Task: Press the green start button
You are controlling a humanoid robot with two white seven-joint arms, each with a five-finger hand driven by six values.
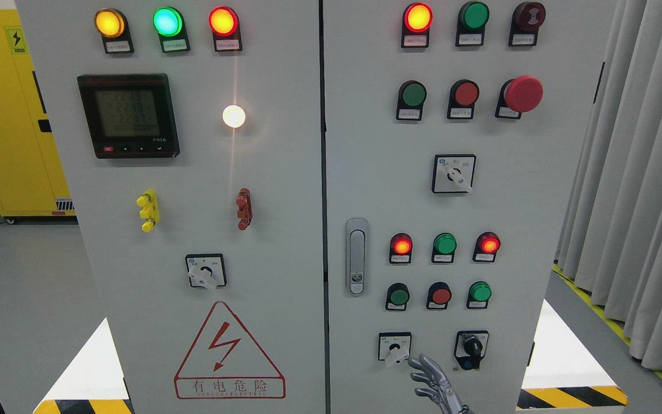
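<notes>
— Grey steel all over: the cabinet [285, 241] has two doors, and the right door [515, 190] carries most of the controls.

— Where is the robot hand?

— One robot hand [433, 384] shows at the bottom edge, right of the middle, so it reads as the right one. Its metal fingers [420, 363] are spread and loose, holding nothing. The topmost fingertip lies just beside the white selector switch [395, 347] and left of the black key switch [471, 349].

— And the green button?

— Several green ones are on that door. The nearest is the green button [399, 296] at the left of the lowest button row, above the white selector switch and apart from the fingers. Beside it sit a red button [440, 296] and a green lamp-like button [480, 292]. Which of the green ones is the start button I cannot tell; the labels are too small to read.

— Anything higher up?

— A row of small lamps: red lamp [401, 245] lit, green lamp [444, 244] dark, another red one lit. A door latch [356, 256] stands at the door's left edge. The left door bears a warning triangle [228, 352] and a meter [128, 115].
</notes>
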